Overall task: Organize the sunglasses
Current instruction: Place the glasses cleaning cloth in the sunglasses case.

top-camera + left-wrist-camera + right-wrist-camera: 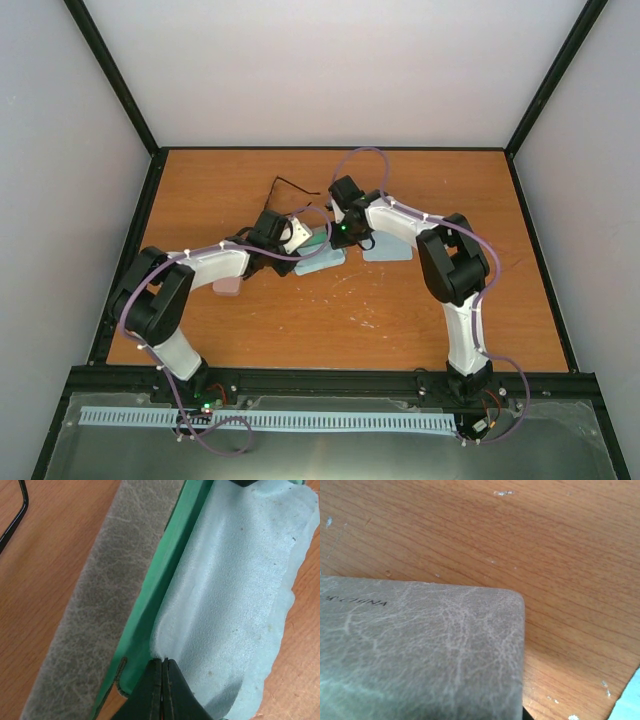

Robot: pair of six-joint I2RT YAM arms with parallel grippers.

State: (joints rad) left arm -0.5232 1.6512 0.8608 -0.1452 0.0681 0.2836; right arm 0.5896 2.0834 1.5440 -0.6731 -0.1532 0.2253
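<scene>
The sunglasses (288, 186) show as a thin black outline on the table, just beyond both grippers; one slim arm shows in the left wrist view (15, 520). My left gripper (162, 661) is shut and pinches the edge of a light-blue cloth (240, 590) that lies in the green-lined (167, 587) grey case (110, 590), which is open. In the top view my left gripper (287, 236) and right gripper (345, 222) meet over the case. The grey case lid (420, 655) fills the lower left of the right wrist view and hides the right fingers.
A pink case (227, 287) lies by the left arm's elbow. Another light-blue cloth (387, 248) lies under the right arm. Black frame posts and grey walls border the wooden table (330, 320).
</scene>
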